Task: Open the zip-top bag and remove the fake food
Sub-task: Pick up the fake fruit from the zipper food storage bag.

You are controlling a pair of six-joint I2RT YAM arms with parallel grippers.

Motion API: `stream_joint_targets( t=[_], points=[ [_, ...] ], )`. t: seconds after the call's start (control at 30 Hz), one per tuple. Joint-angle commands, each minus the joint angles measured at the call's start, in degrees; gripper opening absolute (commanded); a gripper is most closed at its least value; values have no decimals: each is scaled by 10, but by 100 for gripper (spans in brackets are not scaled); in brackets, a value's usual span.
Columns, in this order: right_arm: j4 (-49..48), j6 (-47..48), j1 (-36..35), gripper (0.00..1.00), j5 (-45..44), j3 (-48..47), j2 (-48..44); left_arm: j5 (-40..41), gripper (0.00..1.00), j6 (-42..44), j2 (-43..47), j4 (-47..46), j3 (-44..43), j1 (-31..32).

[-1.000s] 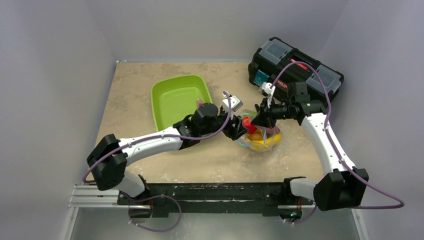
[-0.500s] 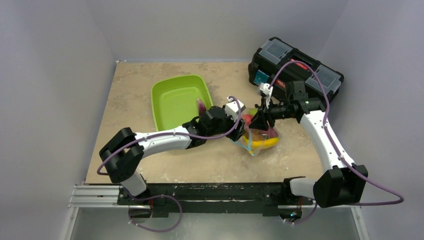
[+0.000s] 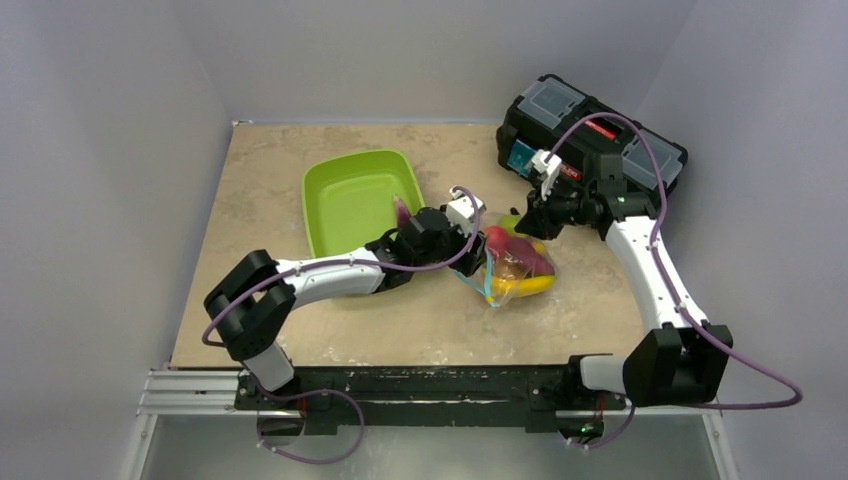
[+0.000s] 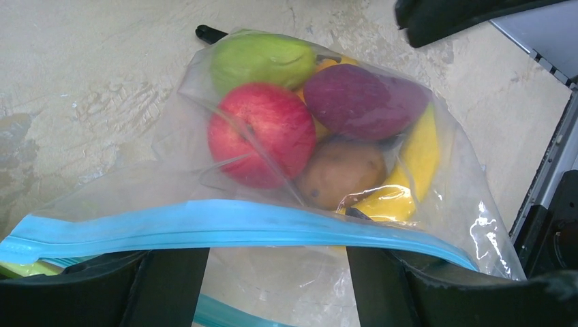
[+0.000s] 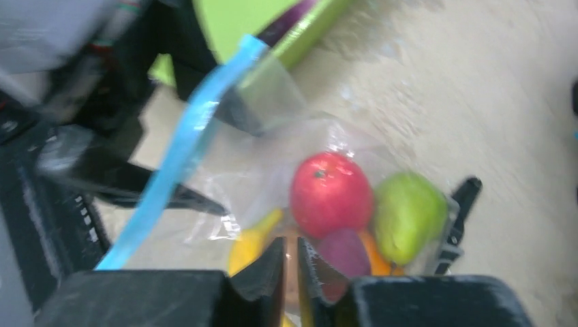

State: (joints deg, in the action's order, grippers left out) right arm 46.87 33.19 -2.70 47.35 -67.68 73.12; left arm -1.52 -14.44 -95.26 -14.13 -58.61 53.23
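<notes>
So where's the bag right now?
Top view: the bag lies right of centre, just right of the green tray, between the left gripper and the right gripper.

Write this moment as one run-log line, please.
left claw open, teal strip draped over fingers | right claw shut, beside zip-top bag | fake food inside bag

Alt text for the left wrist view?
A clear zip-top bag lies on the table, holding a red apple, green pear, purple fruit, brown kiwi and yellow banana. Its blue zipper strip crosses above the fingers of the left gripper.
</notes>
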Motion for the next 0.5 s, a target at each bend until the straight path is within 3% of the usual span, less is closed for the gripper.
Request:
stream_joint_targets(
  t=[0.0,0.13,0.47],
  points=[
    [-128,-111,-2,8,-143,30,33,-16,70,-12,-7,-38,-17,-7],
    [-166,-122,-17,5,-198,38,69,-18,71,-28,-12,-31,-18,-12],
    [-173,-118,-43,5,-203,19,155,-20,75,-73,-31,2,-35,-34]
  ],
)
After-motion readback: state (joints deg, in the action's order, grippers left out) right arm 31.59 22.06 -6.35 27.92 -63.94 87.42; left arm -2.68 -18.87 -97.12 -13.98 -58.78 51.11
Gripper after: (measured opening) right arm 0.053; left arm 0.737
